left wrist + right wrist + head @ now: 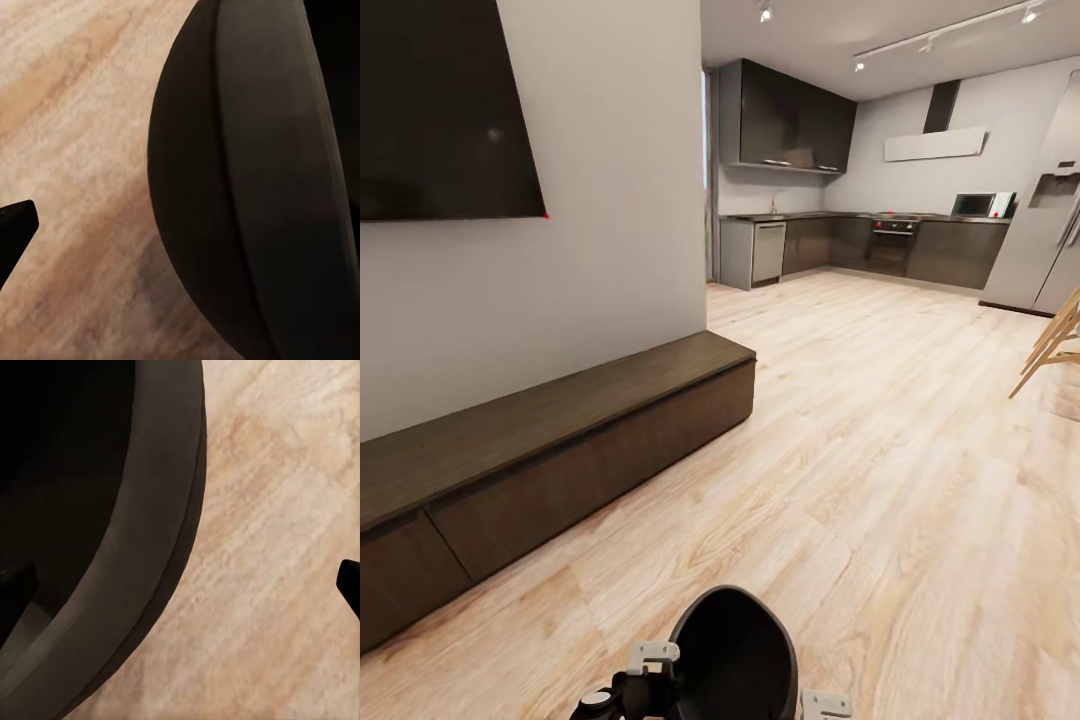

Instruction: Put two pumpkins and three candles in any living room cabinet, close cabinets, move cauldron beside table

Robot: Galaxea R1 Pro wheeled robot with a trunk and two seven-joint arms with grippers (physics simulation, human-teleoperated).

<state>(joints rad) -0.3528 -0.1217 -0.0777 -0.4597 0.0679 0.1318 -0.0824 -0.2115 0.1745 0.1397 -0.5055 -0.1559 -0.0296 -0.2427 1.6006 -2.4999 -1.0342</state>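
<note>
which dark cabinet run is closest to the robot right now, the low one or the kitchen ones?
The low dark-brown cabinet under the wall-mounted TV. It runs along the near left wall, beside the cauldron; the kitchen cabinets sit across the floor.

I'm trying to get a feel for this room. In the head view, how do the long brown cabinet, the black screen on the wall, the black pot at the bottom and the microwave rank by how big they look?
1. Cabinet
2. Screen
3. Black pot, cut off and close to the camera, so it looks bigger than it is
4. Microwave, far away
</note>
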